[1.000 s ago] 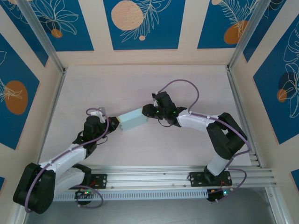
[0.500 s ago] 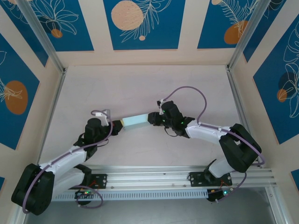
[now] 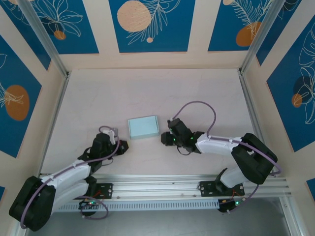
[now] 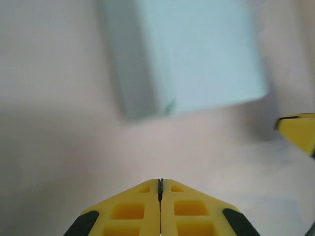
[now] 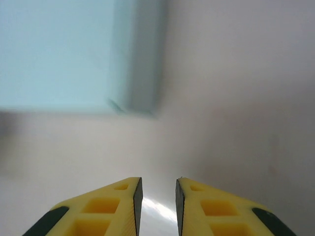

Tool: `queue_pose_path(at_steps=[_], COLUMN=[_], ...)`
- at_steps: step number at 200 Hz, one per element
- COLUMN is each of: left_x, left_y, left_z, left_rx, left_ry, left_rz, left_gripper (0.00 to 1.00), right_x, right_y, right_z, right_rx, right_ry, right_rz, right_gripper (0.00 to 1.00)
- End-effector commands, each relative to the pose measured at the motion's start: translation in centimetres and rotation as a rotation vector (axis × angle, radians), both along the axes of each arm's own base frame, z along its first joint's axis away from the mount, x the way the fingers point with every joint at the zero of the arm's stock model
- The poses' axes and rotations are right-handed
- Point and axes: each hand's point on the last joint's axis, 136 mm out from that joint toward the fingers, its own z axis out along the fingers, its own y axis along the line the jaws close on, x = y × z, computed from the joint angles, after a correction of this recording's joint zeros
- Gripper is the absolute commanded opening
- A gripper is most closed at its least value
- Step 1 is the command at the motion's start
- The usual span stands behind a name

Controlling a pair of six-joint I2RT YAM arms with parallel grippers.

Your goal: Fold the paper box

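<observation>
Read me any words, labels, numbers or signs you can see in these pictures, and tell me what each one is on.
No text can be read.
The paper box has plain light-blue faces with no print.
The wall panels carry only leaf and circle drawings, no letters.
The table bears no marks.

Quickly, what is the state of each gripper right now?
Left gripper: closed, holding nothing.
Right gripper: slightly open, holding nothing; the paper box lies apart from both.

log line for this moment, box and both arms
paper box: folded shut, lying on table, not held | left fingers: shut, empty | right fingers: slightly apart, empty, near box
</observation>
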Motion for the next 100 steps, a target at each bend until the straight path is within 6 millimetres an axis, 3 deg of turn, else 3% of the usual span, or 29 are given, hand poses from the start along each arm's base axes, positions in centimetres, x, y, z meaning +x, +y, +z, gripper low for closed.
queue_pose_path(at_steps=[1, 25, 55, 81, 100], left_x=[-1.7, -1.1, 0.6, 2.4, 4.3], left_y=[0.9, 0.8, 0.2, 0.1, -0.3], left_z=[-1.3, 0.5, 4.7, 6.4, 6.2], left_rx=[0.029, 0.006, -0.029, -0.001, 0.008], left_ry=[0.086, 0.049, -0.04, -0.075, -0.079], left_rz=[0.021, 0.04, 0.05, 0.072, 0.09], left_gripper=[0.09, 0.14, 0.24, 0.56, 0.65], right_x=[-1.7, -1.8, -1.2, -0.2, 1.1], right_y=[-1.7, -1.4, -0.6, -0.3, 0.4], right_z=[-1.3, 0.5, 4.2, 6.1, 6.8], right_rx=[-0.075, -0.081, -0.069, -0.047, -0.003], right_ry=[0.064, 0.047, 0.012, 0.022, 0.041], right_rz=[-0.034, -0.023, -0.012, -0.031, -0.046], right_gripper=[0.27, 0.3, 0.36, 0.45, 0.51])
